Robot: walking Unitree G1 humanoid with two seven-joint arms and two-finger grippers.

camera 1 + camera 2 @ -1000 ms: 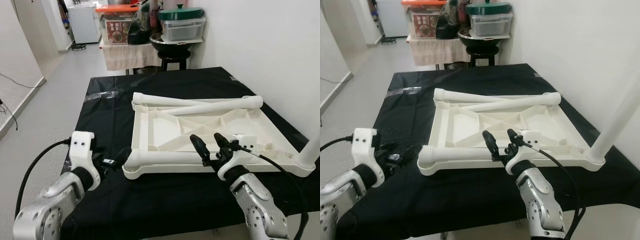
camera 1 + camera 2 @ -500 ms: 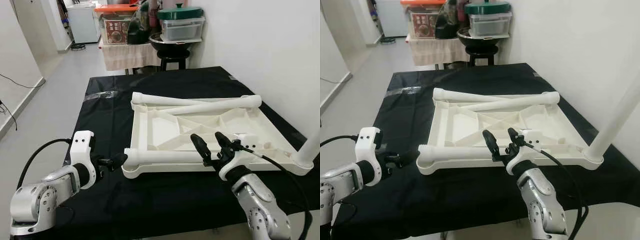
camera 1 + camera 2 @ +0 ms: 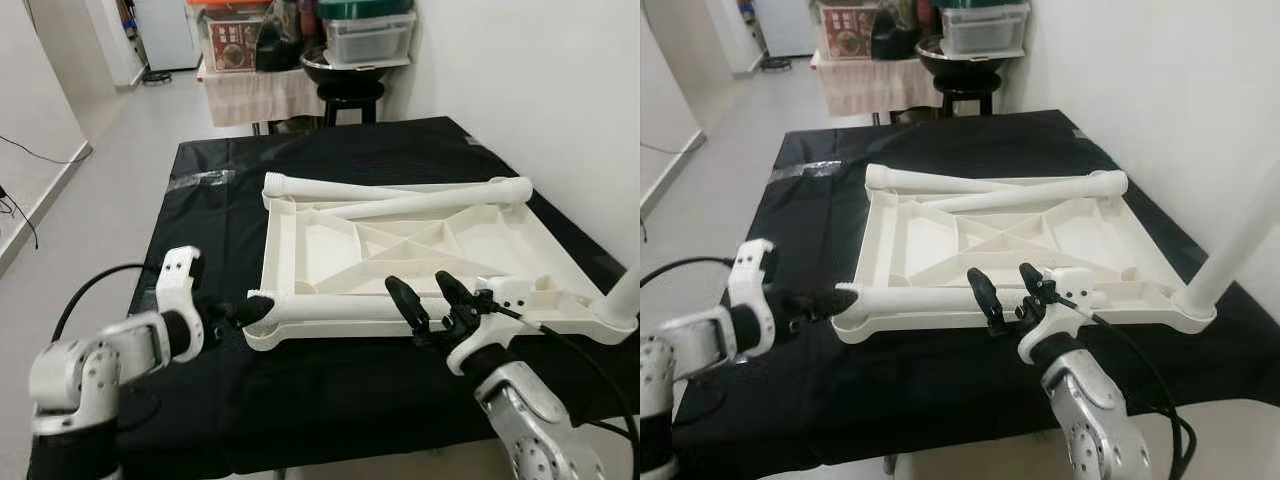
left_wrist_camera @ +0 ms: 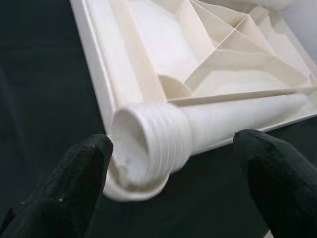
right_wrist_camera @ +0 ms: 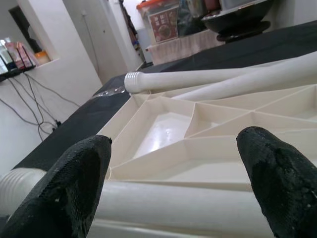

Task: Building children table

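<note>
From the head camera, a white plastic tabletop [image 3: 400, 255] lies upside down, ribbed underside up, on a table under a black cloth [image 3: 330, 160]. One loose leg lies along its near rim [image 3: 330, 308], two more lie crossed along the far rim [image 3: 400, 200], and a fourth stands upright in the near right corner socket [image 3: 625, 295]. The left gripper [image 3: 243, 312] sits at the near left corner with its black fingers reaching to the threaded end of the near leg; the right gripper [image 3: 432, 300] hovers over the middle of that same leg, fingers spread apart. Behind the table are a black stool [image 3: 350, 95] and a cloth-covered stand with clear storage boxes [image 3: 370, 35] — one box carries a red printed label [image 3: 232, 50], its writing too small to read. In the left wrist view the left gripper's two fingers [image 4: 74, 178] stand wide on either side of the leg's threaded end [image 4: 153, 144], neither pad touching it, not clamped. In the right wrist view the fingers [image 5: 74, 178] are apart above the near leg [image 5: 163, 206], with the tabletop's ribs beyond — no brand or writing shows on the plastic.
</note>
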